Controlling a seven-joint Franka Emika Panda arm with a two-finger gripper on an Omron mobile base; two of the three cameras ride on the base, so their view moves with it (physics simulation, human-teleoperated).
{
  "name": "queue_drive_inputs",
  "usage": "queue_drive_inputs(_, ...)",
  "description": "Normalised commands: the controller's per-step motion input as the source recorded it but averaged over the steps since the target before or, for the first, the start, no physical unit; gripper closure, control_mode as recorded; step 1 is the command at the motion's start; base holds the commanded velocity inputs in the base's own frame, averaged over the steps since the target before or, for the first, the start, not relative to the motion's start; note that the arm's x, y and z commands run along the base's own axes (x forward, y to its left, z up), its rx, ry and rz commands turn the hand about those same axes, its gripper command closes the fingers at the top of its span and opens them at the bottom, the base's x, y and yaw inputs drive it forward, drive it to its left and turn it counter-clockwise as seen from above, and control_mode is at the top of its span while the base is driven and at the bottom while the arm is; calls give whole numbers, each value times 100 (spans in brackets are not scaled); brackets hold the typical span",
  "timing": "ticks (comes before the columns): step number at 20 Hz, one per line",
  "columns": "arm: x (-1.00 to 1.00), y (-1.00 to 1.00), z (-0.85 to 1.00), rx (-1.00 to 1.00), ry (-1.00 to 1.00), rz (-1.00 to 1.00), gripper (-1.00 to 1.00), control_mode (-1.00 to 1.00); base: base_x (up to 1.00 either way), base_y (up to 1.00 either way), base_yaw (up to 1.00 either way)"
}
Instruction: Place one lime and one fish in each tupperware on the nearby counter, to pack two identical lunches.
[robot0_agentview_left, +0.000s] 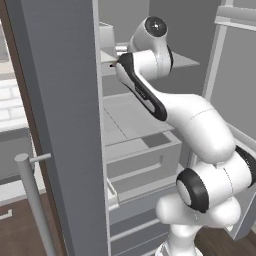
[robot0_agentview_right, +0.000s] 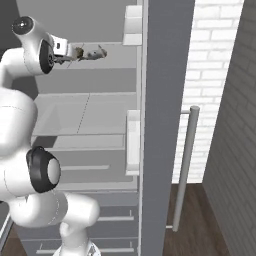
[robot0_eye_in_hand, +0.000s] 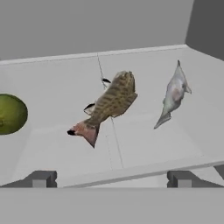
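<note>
Brown fish (robot0_eye_in_hand: 109, 105) is lying mid-shelf w/ grey fish (robot0_eye_in_hand: 174, 94) to its right, gripper (robot0_eye_in_hand: 112, 178) hanging fully open & empty, so I'd be centring over the body before closing.

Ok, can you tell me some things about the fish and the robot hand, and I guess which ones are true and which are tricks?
1. Two fish lie on the fridge shelf. True.
2. The gripper is squeezing the brown fish. False: its jaws stand open, short of the fish.
3. The silvery fish touches the brown one. False: they lie apart.
4. A lime sits on the same shelf as the fish. True.
</note>
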Motion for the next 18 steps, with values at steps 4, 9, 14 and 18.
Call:
queue_drive_inputs(4,11,20,0,0,2,1,-100,-100,0,0,0)
queue_drive_inputs(9,29,16,-6,0,0,0,-100,-100,0,0,0)
queue_drive_inputs(14,28,1,-15,0,0,0,-100,-100,0,0,0)
queue_drive_inputs(18,23,3,-12,0,0,0,-100,-100,0,0,0)
